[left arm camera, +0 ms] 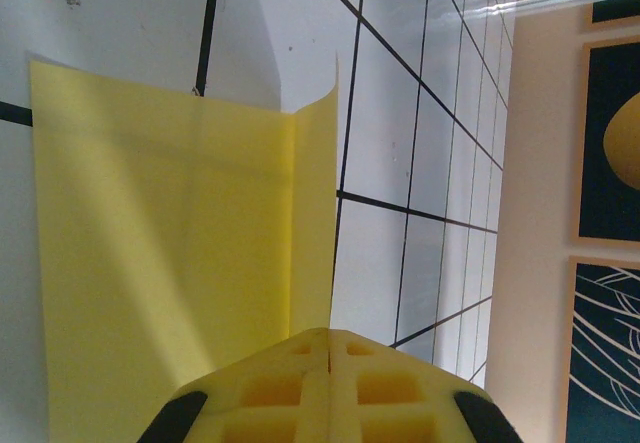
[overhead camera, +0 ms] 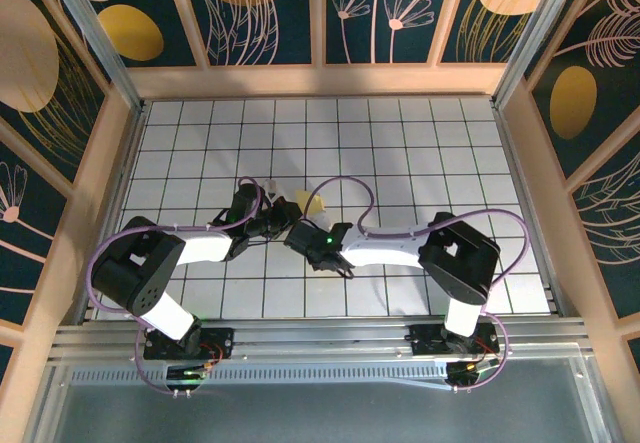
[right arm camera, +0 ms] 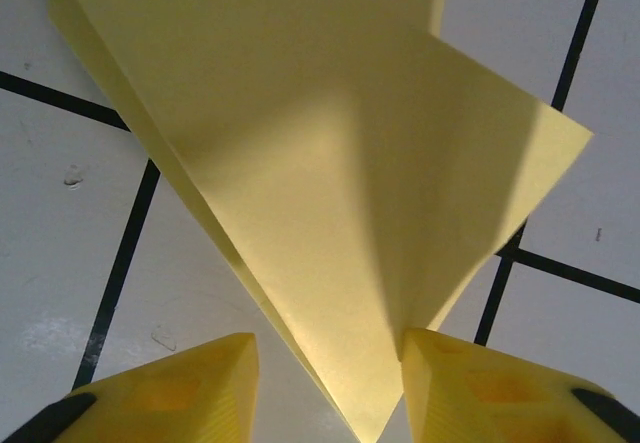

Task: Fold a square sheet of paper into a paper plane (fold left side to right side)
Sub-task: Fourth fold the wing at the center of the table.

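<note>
Just one square sheet of paper [right arm camera: 330,193]; two sets of fingers [right arm camera: 170,388].

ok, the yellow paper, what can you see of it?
Thin, matte, bright yellow paper, partly folded, held up above the white grid table. From the left wrist: a flat panel with faint creases and one narrow strip standing up along a fold. From the right wrist: layered flaps narrowing to a point between the fingers of the open right gripper. The shut left gripper meets its near edge; pinching or pressing, can't tell.
</note>
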Controlling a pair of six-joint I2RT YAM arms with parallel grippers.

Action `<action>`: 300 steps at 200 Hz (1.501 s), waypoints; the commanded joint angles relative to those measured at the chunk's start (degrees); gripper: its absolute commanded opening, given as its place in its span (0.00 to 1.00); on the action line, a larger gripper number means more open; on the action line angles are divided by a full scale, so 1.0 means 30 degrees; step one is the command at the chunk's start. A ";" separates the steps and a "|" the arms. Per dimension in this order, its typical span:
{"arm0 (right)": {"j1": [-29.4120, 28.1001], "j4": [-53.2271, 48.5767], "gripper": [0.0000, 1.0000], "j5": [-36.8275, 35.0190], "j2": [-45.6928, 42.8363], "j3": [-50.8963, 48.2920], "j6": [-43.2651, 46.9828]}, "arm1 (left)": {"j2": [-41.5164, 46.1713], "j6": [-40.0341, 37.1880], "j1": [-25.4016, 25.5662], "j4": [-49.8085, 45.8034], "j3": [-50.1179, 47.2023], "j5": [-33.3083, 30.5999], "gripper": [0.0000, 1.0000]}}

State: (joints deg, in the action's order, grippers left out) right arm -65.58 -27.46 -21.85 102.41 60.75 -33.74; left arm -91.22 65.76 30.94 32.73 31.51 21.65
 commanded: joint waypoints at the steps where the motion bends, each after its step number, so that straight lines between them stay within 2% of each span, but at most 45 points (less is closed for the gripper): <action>1: -0.0174 -0.0512 0.40 -0.1035 0.0293 0.0664 -0.0531 | 0.0289 -0.0398 -0.0118 -0.0348 0.0162 -0.0156 0.00; 79: -0.0173 -0.0779 0.26 -0.1243 0.0783 0.1041 -0.0338 | 0.0231 -0.0499 -0.0118 -0.0449 0.0162 -0.0141 0.00; 147: -0.0174 -0.0885 0.19 -0.1327 0.1038 0.1105 -0.0298 | 0.0314 -0.0637 -0.0118 -0.0697 0.0192 -0.0171 0.01; 280: -0.0171 -0.1309 0.20 -0.2095 0.1356 0.1136 0.0905 | 0.0271 -0.0654 -0.0118 -0.0889 0.0322 -0.0244 0.01; 300: -0.0182 -0.1221 0.16 -0.1999 0.1343 0.1140 0.1021 | 0.0259 -0.0678 -0.0118 -0.0876 0.0341 -0.0259 0.01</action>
State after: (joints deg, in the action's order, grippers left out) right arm -65.73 -30.02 -25.74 105.41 63.24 -31.46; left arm -91.22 64.58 30.94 30.89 31.51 21.63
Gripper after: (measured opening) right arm 0.181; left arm 0.054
